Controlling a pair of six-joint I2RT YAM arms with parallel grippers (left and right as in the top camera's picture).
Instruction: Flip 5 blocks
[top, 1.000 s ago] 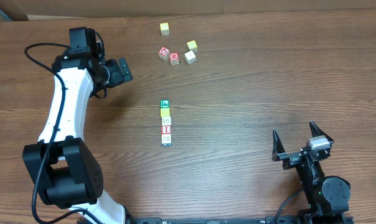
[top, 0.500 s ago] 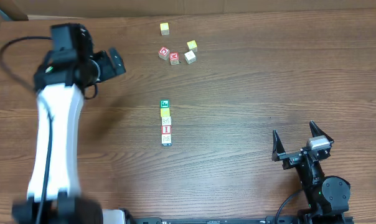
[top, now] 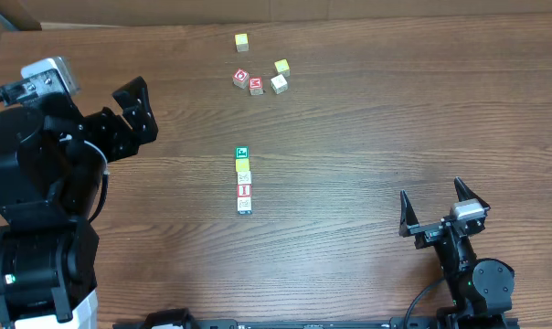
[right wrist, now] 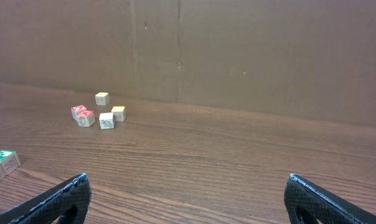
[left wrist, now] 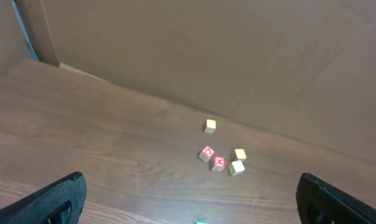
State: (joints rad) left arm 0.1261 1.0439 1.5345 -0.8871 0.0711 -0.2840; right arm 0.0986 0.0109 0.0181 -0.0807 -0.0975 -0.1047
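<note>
Five blocks (top: 243, 180) lie in a tight, straight row near the middle of the worktop (top: 367, 119), each touching the next. From the far end toward the robot, the row runs: green block (top: 242, 153), plain yellow block (top: 242, 165), pale cream block (top: 243, 177), red-framed "I" block (top: 244, 191), and a whitish block with blue (top: 244, 206).

The left tool (top: 148, 110) hangs over the left part of the worktop, well apart from the row. Its jaws are spread wide and hold nothing. In its wrist view the fingers (left wrist: 57, 200) sit at the bottom corners.

The right tool (top: 430, 194) sits at the near right, also well apart from the row, released and empty. Its wrist view catches the green block at the left edge.

Beyond the row lies a loose group of four cubes. The "D" cube (top: 241, 78) and "M" cube (top: 256, 86) are just beside each other. A yellowish cube (top: 281, 67) and a whitish cube (top: 279, 84) lie near them on the right. A lone pale-yellow cube (top: 242, 41) lies farther back. A brown cardboard wall (right wrist: 238, 50) stands behind the worktop.
</note>
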